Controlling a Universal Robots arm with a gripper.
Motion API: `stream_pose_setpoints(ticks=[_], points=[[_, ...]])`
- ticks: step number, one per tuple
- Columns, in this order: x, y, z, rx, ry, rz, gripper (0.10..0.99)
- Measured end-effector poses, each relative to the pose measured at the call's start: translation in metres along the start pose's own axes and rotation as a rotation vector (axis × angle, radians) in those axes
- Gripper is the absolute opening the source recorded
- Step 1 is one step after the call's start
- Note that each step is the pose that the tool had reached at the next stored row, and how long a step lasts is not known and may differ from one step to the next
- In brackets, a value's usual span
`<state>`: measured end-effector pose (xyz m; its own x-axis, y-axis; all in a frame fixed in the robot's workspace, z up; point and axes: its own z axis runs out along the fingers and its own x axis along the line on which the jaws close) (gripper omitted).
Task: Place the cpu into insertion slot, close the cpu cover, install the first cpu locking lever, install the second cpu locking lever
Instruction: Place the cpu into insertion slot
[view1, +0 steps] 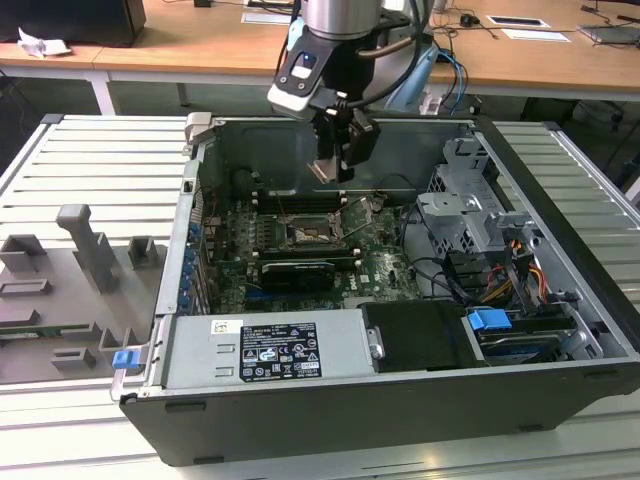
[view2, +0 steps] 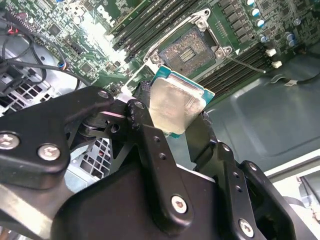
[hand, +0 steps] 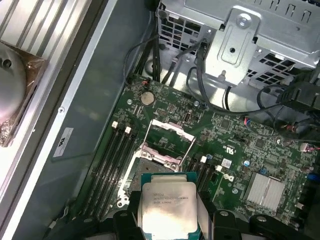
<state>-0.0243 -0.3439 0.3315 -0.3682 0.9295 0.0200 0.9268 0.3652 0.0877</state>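
End effector (hand: 169, 221) is clamped on the cpu (hand: 167, 204) by opposite edges, hovering well above the open insertion slot (hand: 147, 172). Light, stiff, likely fragile underneath, so the edge grip suits it.

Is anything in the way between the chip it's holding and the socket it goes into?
Nothing visible. The gripper holds the cpu above the bare socket, and the cpu cover is swung up off it, leaving the opening clear.
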Motion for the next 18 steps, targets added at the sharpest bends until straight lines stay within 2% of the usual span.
stream_pose_setpoints(ticks=[14, 18], points=[[-0.0001, -0.0004, 0.0049, -0.002, -0.0081, 0.092, 0.529], [-0.0002, -0.0007, 0.0080, -0.004, -0.0161, 0.183, 0.529]])
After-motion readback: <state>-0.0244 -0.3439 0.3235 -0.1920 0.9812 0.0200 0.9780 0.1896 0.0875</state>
